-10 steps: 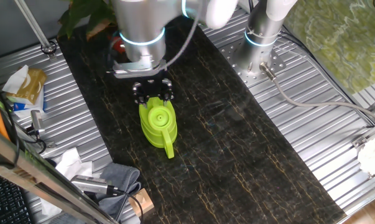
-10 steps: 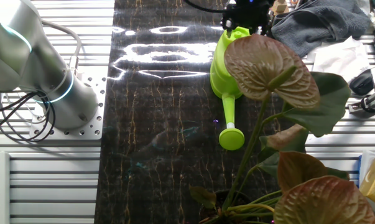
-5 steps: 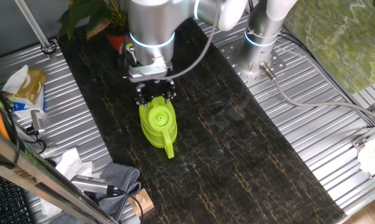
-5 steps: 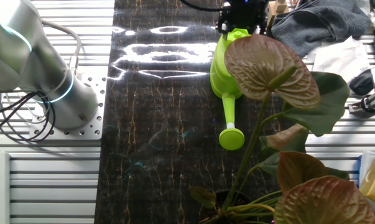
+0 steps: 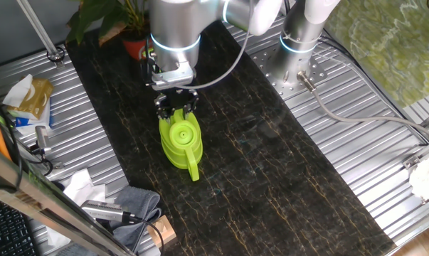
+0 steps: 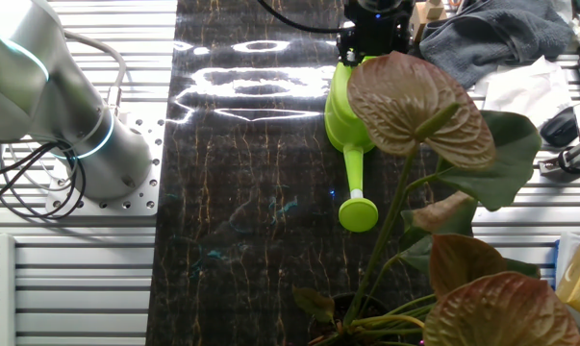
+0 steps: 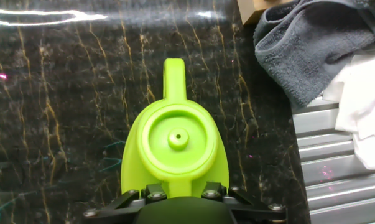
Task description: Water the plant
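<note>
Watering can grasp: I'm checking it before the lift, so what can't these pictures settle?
- Gripper fingertips: hand view, cut off by the bottom edge; open or shut unclear.
- Watering can handle: one fixed view, hidden beneath the gripper.
- Plant pot: other fixed view, cut by the bottom edge and covered by leaves.

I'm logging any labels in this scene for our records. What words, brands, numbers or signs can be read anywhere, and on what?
None can be read.
Lime-green plastic watering can: plain, no marking shows.
Yellow packet at the table's edge: any print is too small and blurred to read.
Potted plant's small orange-red pot: no label shows.
</note>
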{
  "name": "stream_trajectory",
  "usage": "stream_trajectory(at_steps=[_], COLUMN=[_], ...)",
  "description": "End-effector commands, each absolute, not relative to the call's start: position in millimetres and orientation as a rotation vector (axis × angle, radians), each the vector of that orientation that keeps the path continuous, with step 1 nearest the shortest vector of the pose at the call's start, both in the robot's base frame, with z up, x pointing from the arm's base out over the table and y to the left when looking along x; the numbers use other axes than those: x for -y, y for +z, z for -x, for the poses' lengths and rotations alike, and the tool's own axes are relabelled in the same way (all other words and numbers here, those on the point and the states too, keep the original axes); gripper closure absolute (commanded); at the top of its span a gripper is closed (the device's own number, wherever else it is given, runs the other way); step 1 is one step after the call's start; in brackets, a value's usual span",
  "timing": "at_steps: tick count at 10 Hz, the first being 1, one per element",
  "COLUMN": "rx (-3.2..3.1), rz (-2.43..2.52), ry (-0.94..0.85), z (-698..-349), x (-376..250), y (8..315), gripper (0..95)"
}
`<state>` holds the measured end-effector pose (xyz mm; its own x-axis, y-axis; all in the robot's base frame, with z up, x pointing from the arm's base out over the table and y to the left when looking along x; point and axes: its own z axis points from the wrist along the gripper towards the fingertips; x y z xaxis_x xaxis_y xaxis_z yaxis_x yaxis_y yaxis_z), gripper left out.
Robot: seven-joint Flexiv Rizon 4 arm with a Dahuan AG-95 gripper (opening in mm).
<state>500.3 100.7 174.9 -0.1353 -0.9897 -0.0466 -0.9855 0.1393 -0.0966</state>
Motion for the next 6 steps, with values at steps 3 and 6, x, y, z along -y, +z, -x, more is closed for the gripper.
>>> stream_trajectory(at_steps=[3, 6], rx=[-2.302, -2.315], rz=[1.994, 1.995], ry=[-0.076, -0.095], z=[-501.9, -502.2], x=[-100.5, -102.0], y=[171.3, 171.2], gripper=[57.0, 57.0])
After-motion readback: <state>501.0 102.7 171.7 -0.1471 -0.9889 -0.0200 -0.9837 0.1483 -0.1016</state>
